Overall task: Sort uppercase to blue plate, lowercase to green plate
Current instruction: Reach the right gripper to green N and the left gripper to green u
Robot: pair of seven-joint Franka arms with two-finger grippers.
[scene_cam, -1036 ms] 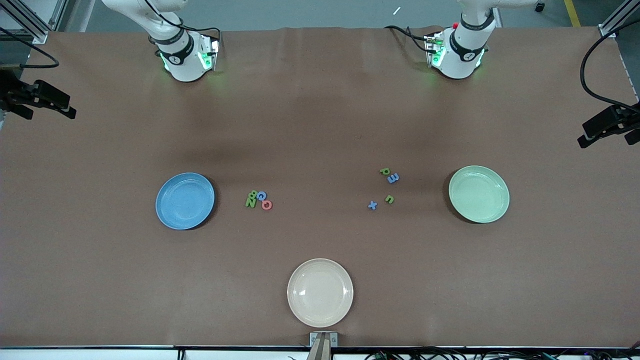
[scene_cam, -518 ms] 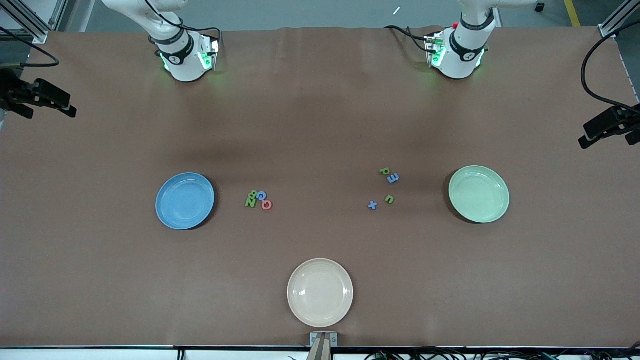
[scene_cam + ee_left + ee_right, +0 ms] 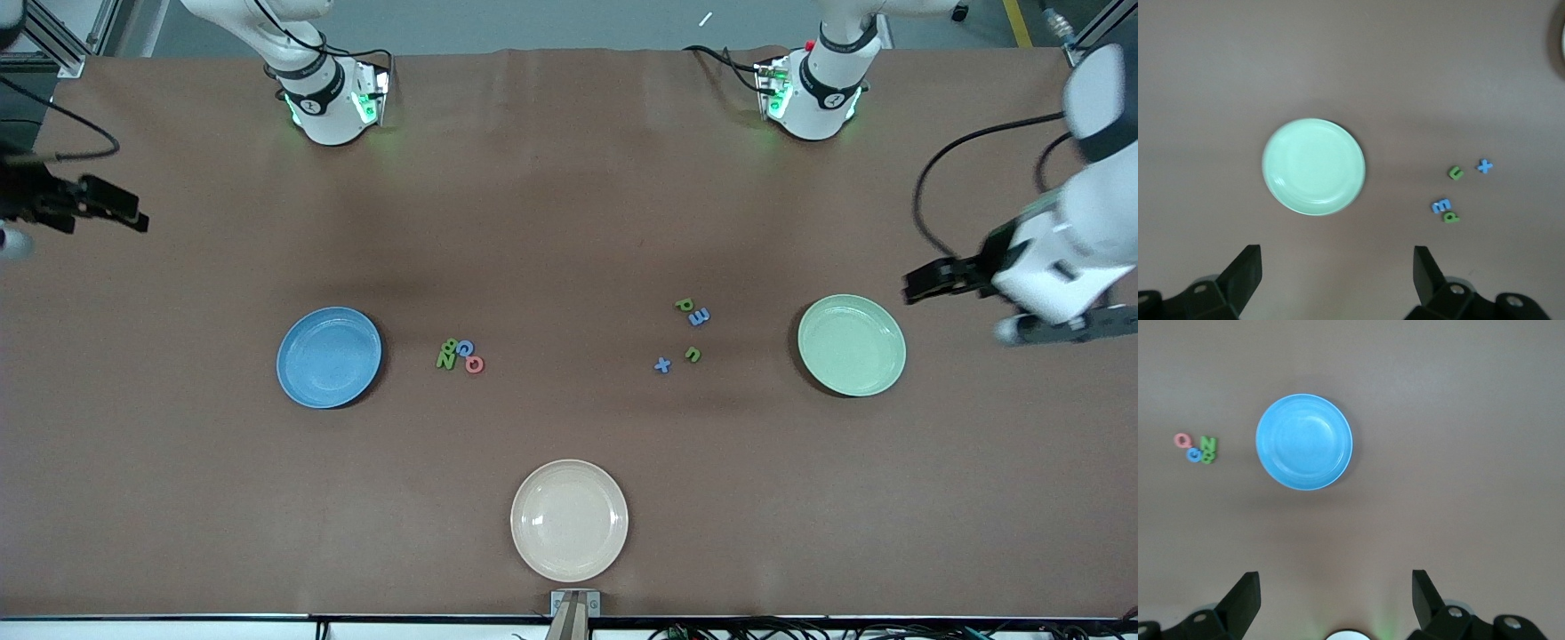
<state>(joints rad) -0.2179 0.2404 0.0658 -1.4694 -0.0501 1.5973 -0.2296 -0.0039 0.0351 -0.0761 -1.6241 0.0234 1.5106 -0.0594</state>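
While the front view takes in all three plates at once, each wrist view shows only its own arm's end of the counter: under the left tool [image 3: 1336, 277], whose fingers [image 3: 1245, 273] stand wide apart and empty, lie the green plate [image 3: 1313, 167] and the four lowercase letters [image 3: 1455, 190] loose beside it, the p and m touching, the u and x apart; under the right tool [image 3: 1335, 600], just as wide open and empty, lie the blue plate [image 3: 1304, 442] and the uppercase letters [image 3: 1197, 448] huddled in a tight cluster. Only the front view shows the whole cream plate [image 3: 569, 520], nearest that camera. Compared with a second ago, the left arm has swung in over the counter's edge close to the green plate, and the right tool has shifted slightly; plates and letters have not moved. Plates are round and glossy, letters small matte foam, the counter [image 3: 569, 222] a dull brown sheet.
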